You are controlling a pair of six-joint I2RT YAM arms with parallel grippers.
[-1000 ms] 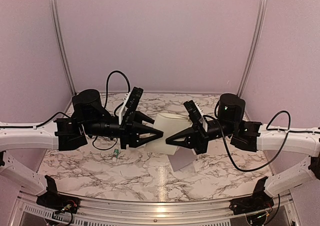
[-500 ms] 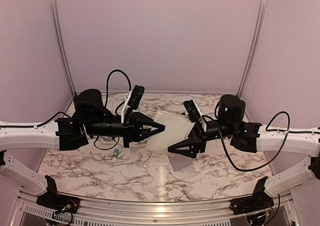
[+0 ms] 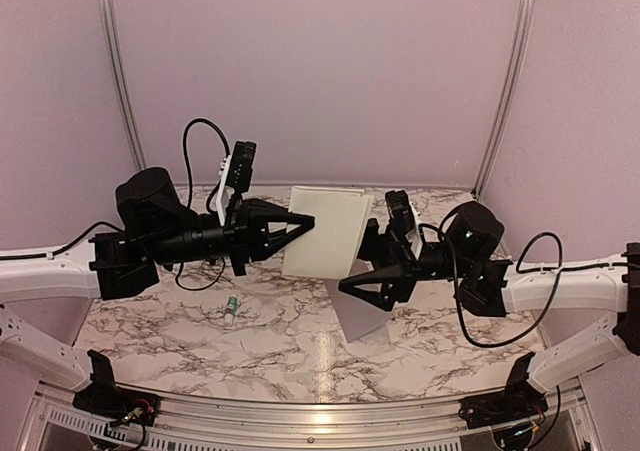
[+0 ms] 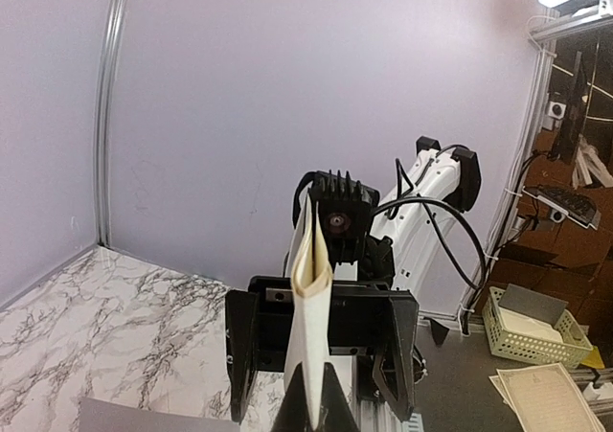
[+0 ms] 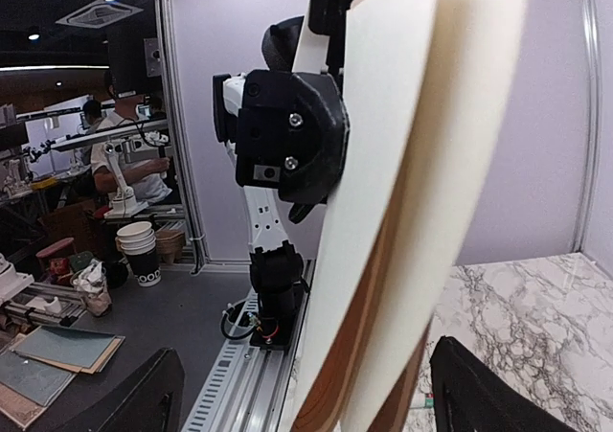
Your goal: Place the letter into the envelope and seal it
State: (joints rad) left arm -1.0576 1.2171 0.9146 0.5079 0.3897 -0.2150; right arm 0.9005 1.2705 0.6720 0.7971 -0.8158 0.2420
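The cream folded letter (image 3: 325,233) hangs in the air above the table's middle, pinched at its left edge by my left gripper (image 3: 303,222), which is shut on it. The left wrist view shows the letter (image 4: 311,288) edge-on, rising from the closed fingertips (image 4: 330,403). My right gripper (image 3: 352,271) is open just below the letter's lower right corner. In the right wrist view its fingers (image 5: 144,394) stand wide on either side of the letter (image 5: 412,212) without gripping it. The grey envelope (image 3: 362,316) lies flat on the table under the right gripper.
A small green-white tube (image 3: 231,311) lies on the marble table (image 3: 200,341) at the left front. Pale walls close in the back and sides. A corner of the envelope (image 4: 134,418) shows at the bottom of the left wrist view.
My right gripper opened and let go of the letter. My left gripper shut on it and carried it up and back. The right arm rose slightly.
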